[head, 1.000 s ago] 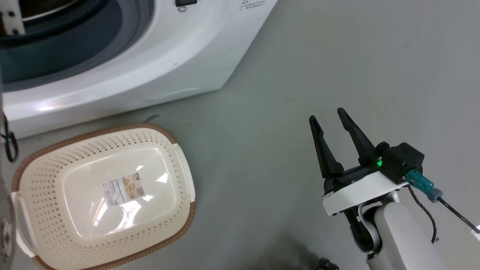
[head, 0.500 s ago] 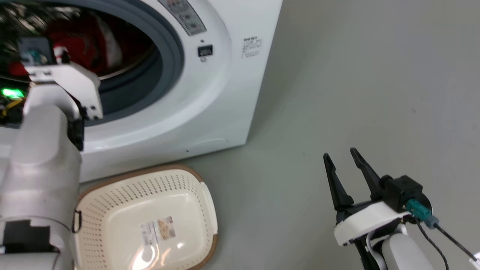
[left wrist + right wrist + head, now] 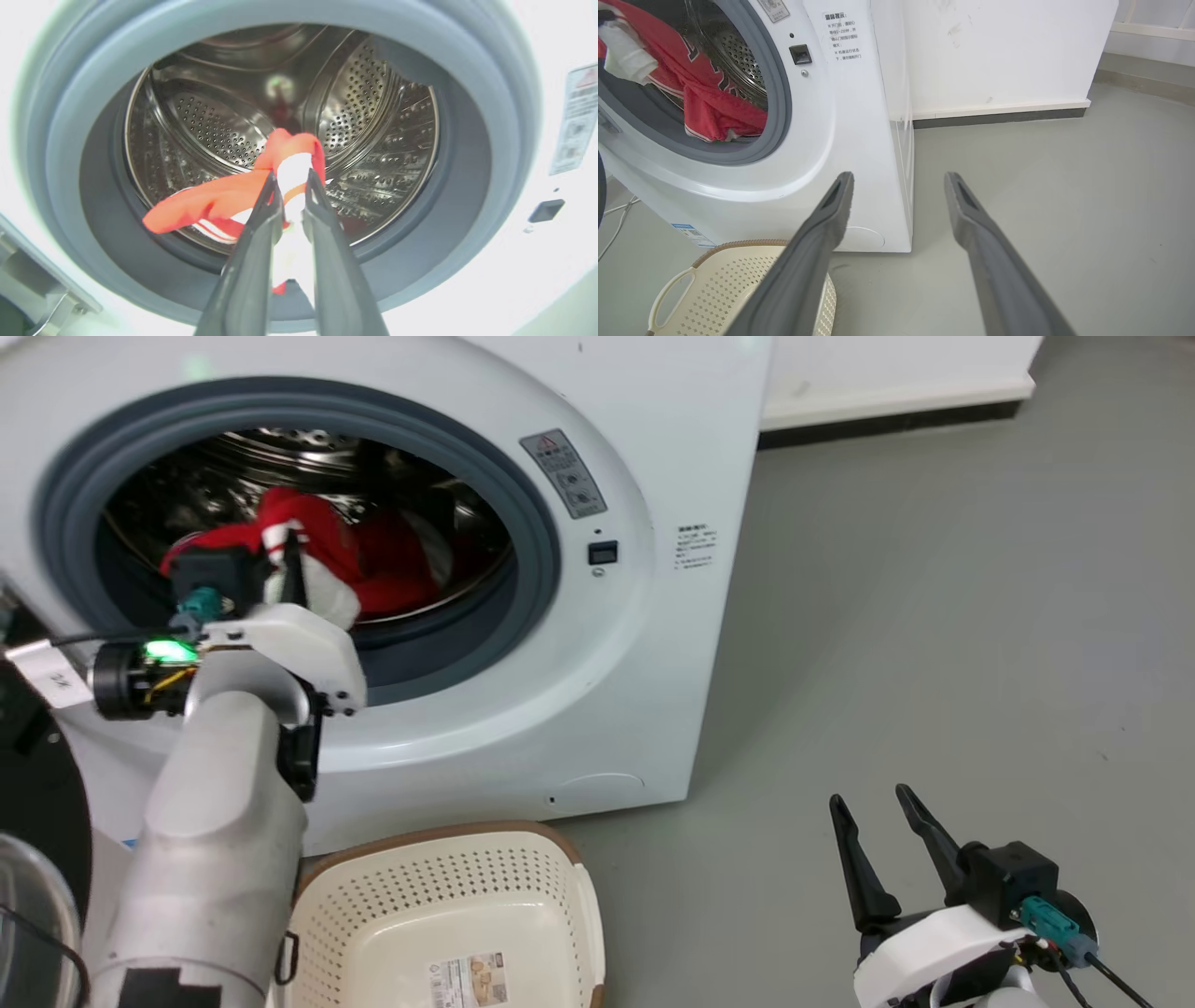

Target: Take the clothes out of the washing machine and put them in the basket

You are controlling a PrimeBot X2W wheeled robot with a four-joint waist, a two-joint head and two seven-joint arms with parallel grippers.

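The white washing machine (image 3: 607, 691) stands open, its grey-rimmed porthole (image 3: 467, 116) facing me. Red clothes (image 3: 392, 569) with white trim lie in the steel drum, also seen in the right wrist view (image 3: 705, 107). My left gripper (image 3: 285, 560) reaches into the porthole. In its wrist view it (image 3: 289, 179) is shut on a red garment with white lining (image 3: 219, 203), which hangs lifted off the drum floor. The cream basket (image 3: 420, 887) with a brown rim sits on the floor just below the porthole. My right gripper (image 3: 878, 817) hovers open over the floor at the lower right, holding nothing (image 3: 899, 179).
The machine's black-framed glass door (image 3: 28, 821) hangs open at the far left, next to my left forearm. Grey floor stretches to the right of the machine, up to a white wall with a dark baseboard (image 3: 896, 415). A thin cable (image 3: 616, 224) lies left of the basket.
The head camera has tilted up from the basket to the porthole. My left arm has come into view, and its gripper now holds a red garment up at the drum mouth. The right gripper stays open.
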